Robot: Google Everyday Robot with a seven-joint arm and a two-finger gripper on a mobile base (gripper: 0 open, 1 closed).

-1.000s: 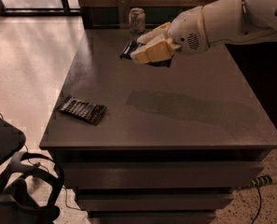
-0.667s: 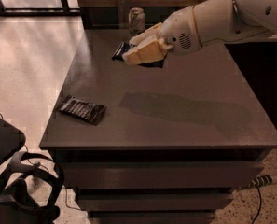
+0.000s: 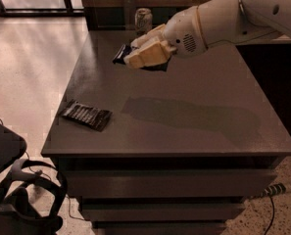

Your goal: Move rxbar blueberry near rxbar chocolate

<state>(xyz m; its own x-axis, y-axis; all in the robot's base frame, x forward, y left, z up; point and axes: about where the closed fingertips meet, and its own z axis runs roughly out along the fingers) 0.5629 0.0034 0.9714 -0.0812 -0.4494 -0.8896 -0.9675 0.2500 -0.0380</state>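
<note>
Two bars show: the blueberry bar [image 3: 120,54] is at the gripper's [image 3: 141,53] opening fingers, raised over the table's [image 3: 194,131] far middle. The chocolate bar [image 3: 86,115] lies flat near the front-left edge, well apart. A can [image 3: 143,19] stands behind.

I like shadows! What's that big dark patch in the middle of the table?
In the camera view, it is the shadow of the arm and gripper, which is releasing the rxbar blueberry above the table; window light brightens the floor at upper left.
</note>
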